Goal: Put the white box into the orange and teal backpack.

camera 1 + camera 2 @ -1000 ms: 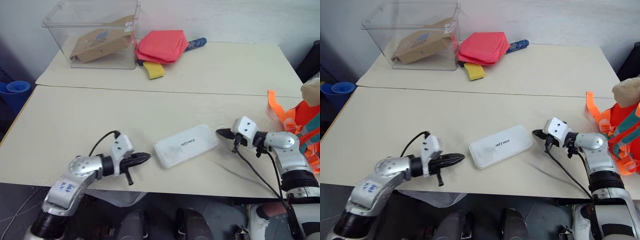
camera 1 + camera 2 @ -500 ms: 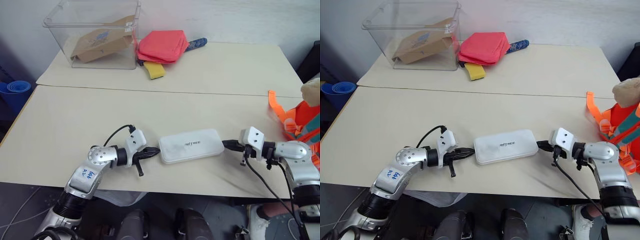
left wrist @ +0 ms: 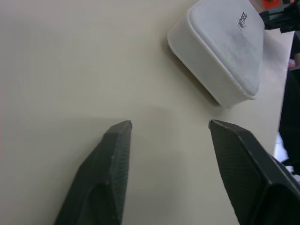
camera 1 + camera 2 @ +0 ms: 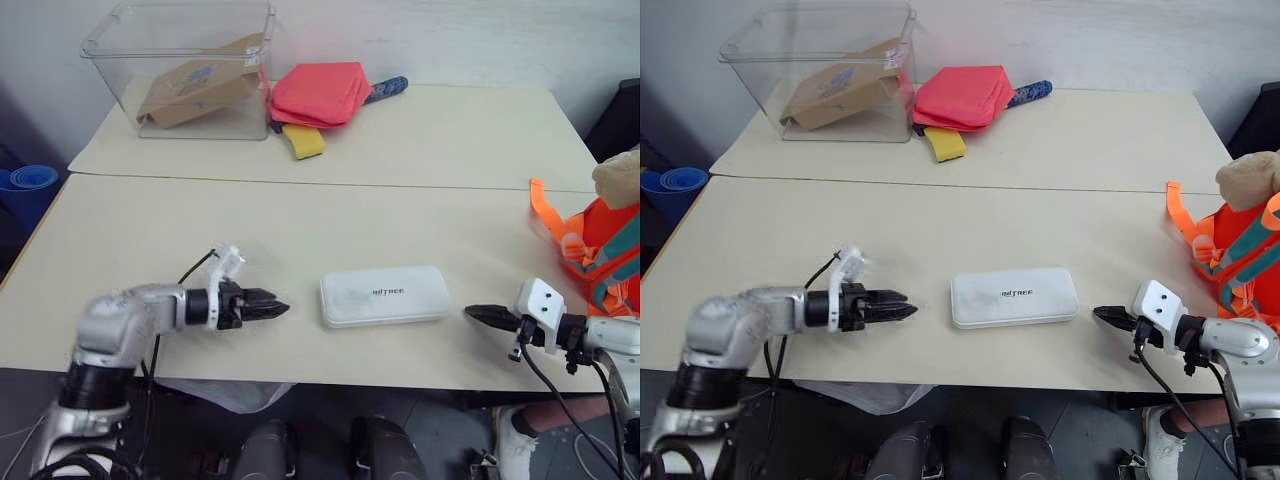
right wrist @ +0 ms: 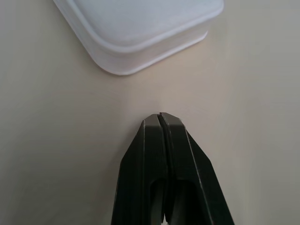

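White box (image 4: 385,295) lies flat on the bench (image 4: 300,215), near its front edge and squared up parallel to that edge — a second ago it sat skewed, one end angled away. Both arms have backed off from it since half a second ago, when their tips pressed against its two short ends.

On the left, the left gripper (image 4: 268,306) now points at the box's near end from a short way off, not touching, and its jaws have just come apart; the left wrist view shows two black fingers (image 3: 110,168) spread wide with bare bench between them. That reads as getting ready for a grasp on the short end, now that the box is lined up.

To the right of the box, the right gripper (image 4: 480,315) hovers just beside the far end, clear of it, jaws pressed shut and holding nothing.

Farther right, the orange and teal backpack (image 4: 598,255) sits at the bench's edge, well apart from the box — the carry itself has not begun.
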Robot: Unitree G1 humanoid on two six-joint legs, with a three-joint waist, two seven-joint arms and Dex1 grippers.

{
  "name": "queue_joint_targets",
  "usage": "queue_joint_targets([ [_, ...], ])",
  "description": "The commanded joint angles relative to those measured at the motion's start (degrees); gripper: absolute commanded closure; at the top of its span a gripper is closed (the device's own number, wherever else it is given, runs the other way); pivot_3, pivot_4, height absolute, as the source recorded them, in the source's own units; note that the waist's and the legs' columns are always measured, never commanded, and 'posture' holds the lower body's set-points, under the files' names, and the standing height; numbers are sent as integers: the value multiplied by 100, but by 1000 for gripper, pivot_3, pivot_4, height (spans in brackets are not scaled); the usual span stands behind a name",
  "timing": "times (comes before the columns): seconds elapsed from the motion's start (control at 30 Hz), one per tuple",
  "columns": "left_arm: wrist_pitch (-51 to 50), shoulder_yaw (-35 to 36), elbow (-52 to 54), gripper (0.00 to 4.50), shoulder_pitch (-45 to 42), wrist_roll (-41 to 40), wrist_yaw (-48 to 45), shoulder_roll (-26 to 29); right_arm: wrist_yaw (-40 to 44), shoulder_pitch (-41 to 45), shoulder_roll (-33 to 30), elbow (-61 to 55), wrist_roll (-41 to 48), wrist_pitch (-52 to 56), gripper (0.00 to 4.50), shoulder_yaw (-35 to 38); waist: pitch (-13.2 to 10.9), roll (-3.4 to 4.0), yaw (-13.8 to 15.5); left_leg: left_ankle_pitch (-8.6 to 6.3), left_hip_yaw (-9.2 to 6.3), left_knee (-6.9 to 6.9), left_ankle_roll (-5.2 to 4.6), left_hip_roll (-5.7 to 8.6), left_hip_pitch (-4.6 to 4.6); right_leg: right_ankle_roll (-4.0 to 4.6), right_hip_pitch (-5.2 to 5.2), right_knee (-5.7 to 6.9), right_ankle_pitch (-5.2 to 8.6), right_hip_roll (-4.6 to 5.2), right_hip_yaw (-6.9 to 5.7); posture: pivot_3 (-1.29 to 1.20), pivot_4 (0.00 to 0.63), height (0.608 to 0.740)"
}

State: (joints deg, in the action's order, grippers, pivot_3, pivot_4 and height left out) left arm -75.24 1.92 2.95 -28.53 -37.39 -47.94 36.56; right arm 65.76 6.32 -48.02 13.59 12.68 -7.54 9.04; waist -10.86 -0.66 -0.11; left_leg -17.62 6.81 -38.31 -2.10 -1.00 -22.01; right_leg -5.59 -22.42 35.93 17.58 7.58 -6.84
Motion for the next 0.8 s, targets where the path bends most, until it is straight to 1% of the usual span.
queue_joint_targets([
  [0.03,-1163,-128,-681,480,-585,-191,185,-291,93,334,-27,123,-49,-201,4500,-132,0,0,12,0,0,-1,-1,3,0,0,0,3,0,-1,1,0,150,740],
  [0.13,-1617,-179,-1002,480,-898,-322,269,-645,157,614,30,355,-154,-313,4500,-341,0,0,28,2,-2,0,-4,12,0,0,2,6,0,-4,-1,0,150,740],
  [0.27,-1726,-230,-1281,480,-1025,-437,575,-920,188,862,86,618,-222,-452,4500,-487,0,0,29,2,-7,2,-5,13,-5,-1,5,9,0,-5,-5,0,150,740],
  [0.33,-1726,-198,-1467,480,-1089,-508,945,-1300,206,1071,224,739,-247,-467,4500,-616,1,0,26,2,-8,1,-6,15,-5,-1,7,9,-1,-5,-5,0,150,740],
  [0.4,-1726,141,-1765,480,-1183,-514,1445,-1757,234,1169,327,819,-227,-538,4500,-685,1,0,41,4,-12,-7,-8,15,3,-3,20,3,-2,-1,-6,0,150,740],
  [0.47,-1726,417,-2019,480,-1291,-589,1791,-1993,252,1186,350,853,-245,-622,4500,-704,1,0,101,2,-26,-17,-10,16,22,-4,49,-12,-2,3,-9,0,150,740],
  [0.57,-1726,679,-2521,480,-1513,-789,2199,-2223,222,1234,389,892,-295,-719,4500,-756,1,0,129,-9,-29,-12,-4,15,57,-5,87,-23,-2,9,-8,0,150,740],
  [0.63,-1726,660,-2764,480,-1613,-1025,2346,-2262,199,1263,428,914,-294,-745,4500,-769,1,0,137,-9,-29,-11,-4,15,60,-5,89,-23,-2,9,-7,0,150,740],
  [0.8,-1726,589,-3260,480,-1896,-1900,2725,-2409,98,1335,542,939,-308,-866,4500,-825,1,0,133,-12,-28,-9,1,13,63,-5,89,-20,-3,8,-6,0,150,740],
])
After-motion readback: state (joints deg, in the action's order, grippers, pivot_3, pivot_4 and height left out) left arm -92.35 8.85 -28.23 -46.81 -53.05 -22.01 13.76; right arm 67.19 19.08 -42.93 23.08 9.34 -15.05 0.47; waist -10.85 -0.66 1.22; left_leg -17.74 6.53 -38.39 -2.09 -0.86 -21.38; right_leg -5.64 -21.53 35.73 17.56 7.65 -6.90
